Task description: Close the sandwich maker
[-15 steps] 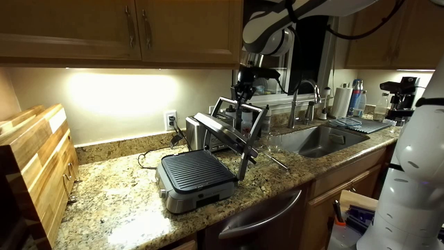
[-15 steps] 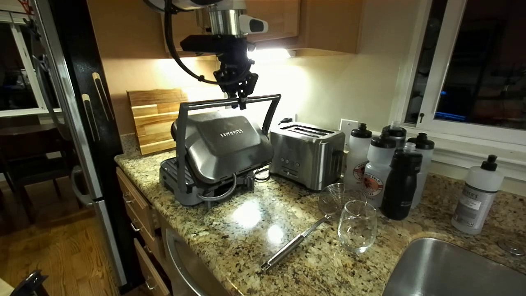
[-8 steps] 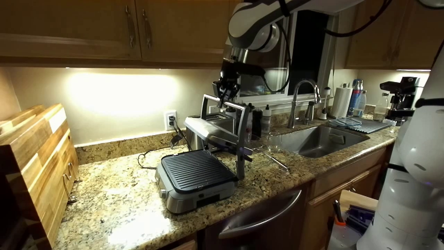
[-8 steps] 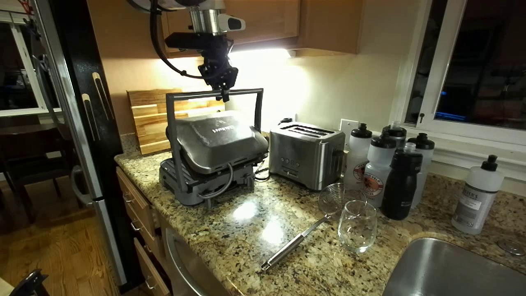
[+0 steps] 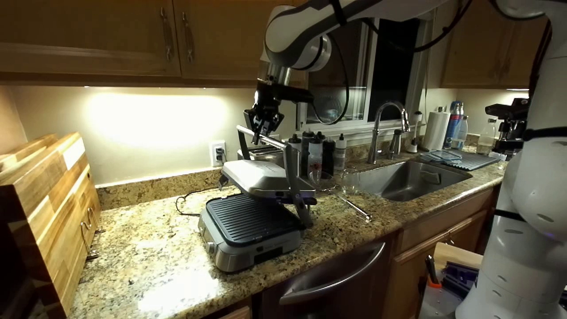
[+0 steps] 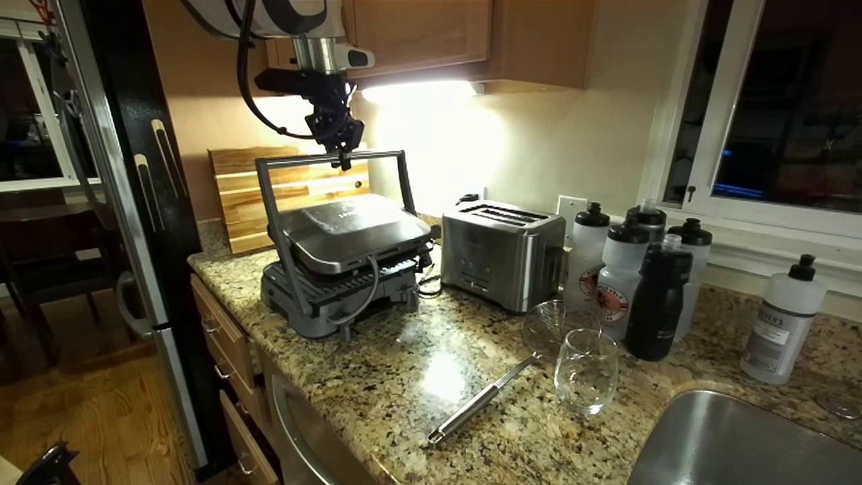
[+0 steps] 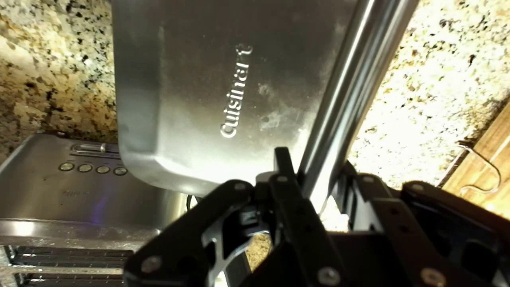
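Gripper (image 7: 317,169) brings handle bar (image 7: 360,71) forward, lid (image 5: 254,175) close to level

The fingers (image 7: 293,207) stand only about as far apart as the bar is thick, one on each side of it, and appear to have it pinched. Over the last second that bar has travelled an arc: from leaning back, away from the ribbed lower plate (image 5: 252,219), through upright, to leaning forward over it. The lid has followed, going from a steep tilt to nearly flat.

It is not down yet. Both exterior views show open space between lid and plate, so the sandwich maker (image 6: 347,246) is part closed at most. My reading is that the larger share of the swing is done and the rest calls for carrying the bar further forward and down until the lid settles, then letting go. A slip on the smooth metal at this stage could let the lid drop.

The sandwich maker itself has not visibly shifted: it stands on the granite counter (image 5: 146,266) near the front edge, with the toaster (image 6: 502,259) just beside it and the wooden boards (image 5: 55,208) well apart. Those look unmoved too, so the effort seems to go into turning the lid rather than sliding the machine.
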Tool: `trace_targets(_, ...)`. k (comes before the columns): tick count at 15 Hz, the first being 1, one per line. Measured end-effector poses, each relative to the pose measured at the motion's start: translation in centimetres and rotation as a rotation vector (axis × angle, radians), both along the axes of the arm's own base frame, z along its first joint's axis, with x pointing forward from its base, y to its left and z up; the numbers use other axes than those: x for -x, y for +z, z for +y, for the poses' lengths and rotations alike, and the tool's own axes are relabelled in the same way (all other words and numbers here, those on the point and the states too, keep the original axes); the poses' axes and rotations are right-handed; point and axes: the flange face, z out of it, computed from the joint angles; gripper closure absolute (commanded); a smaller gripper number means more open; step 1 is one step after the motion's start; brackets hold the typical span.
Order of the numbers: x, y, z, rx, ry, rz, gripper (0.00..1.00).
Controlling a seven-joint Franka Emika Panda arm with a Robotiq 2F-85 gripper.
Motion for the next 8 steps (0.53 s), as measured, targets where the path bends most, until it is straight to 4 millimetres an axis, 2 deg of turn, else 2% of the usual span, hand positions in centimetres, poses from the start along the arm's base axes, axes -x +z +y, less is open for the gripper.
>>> trace_targets(3, -1.3, -1.3, 2.4, -0.007, 0.029, 0.006, 0.88)
trace_targets(8, -3.2, -4.6, 6.3, -0.02, 0.078, 0.031, 0.88)
